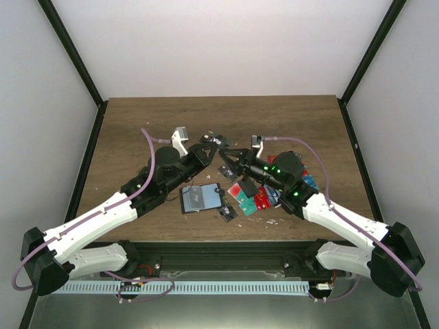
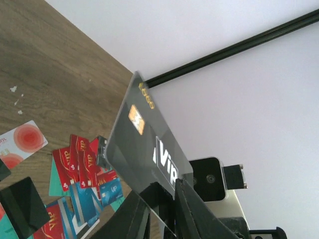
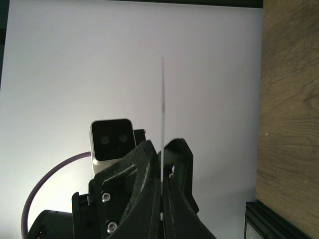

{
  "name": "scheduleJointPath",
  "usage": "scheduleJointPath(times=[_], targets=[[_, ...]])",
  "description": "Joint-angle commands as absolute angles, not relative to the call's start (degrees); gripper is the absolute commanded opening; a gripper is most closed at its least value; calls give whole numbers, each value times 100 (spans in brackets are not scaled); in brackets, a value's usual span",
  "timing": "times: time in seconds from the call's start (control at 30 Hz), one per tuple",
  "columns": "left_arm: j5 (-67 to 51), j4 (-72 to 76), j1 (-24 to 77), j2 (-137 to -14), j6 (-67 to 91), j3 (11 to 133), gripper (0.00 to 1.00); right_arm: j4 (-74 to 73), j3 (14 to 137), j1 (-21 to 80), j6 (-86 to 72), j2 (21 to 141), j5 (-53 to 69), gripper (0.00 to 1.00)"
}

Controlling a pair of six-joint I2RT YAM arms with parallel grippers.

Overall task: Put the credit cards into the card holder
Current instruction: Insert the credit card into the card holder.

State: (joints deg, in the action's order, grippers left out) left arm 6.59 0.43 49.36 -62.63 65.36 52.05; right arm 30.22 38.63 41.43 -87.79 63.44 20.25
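Note:
A black credit card marked VIP [image 2: 144,144] stands on edge in the air between the two grippers. My right gripper [image 3: 163,147] is shut on it, and the card [image 3: 163,99] shows there as a thin line. My left gripper [image 2: 162,191] straddles the card's lower corner with a narrow gap between its fingers. From above, the left gripper [image 1: 211,152] and right gripper [image 1: 230,159] meet tip to tip under the card [image 1: 215,141]. The card holder [image 1: 200,199] lies open and blue-grey near the front. Several loose credit cards [image 1: 252,195] lie to its right.
Red, teal and blue cards [image 2: 79,169] overlap on the wooden table [image 1: 137,123]. A white card with a red circle [image 2: 25,139] and a black card [image 2: 20,204] lie beside them. A black frame rail [image 1: 226,250] borders the near edge.

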Motion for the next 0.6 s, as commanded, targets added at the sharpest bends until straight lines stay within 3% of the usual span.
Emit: scheduleJointPath(times=[0.0, 0.1, 0.2, 0.4, 0.57], targets=[[955, 361, 4899, -6343, 6434, 5225, 13, 3331, 4042, 4122, -8851, 6380, 2210, 1], [1020, 447, 4888, -6368, 6427, 5214, 5, 3460, 3976, 4122, -8932, 6417, 2317, 1], [1073, 401, 4881, -6397, 6373, 5270, 4, 3479, 3975, 4078, -8920, 6452, 2474, 1], [890, -538, 4678, -6280, 5916, 5445, 4, 2818, 4119, 3563, -8464, 6728, 3448, 37], [-583, -1445, 3814, -6064, 5485, 5102, 4, 521, 5056, 3117, -6334, 7647, 4544, 39]])
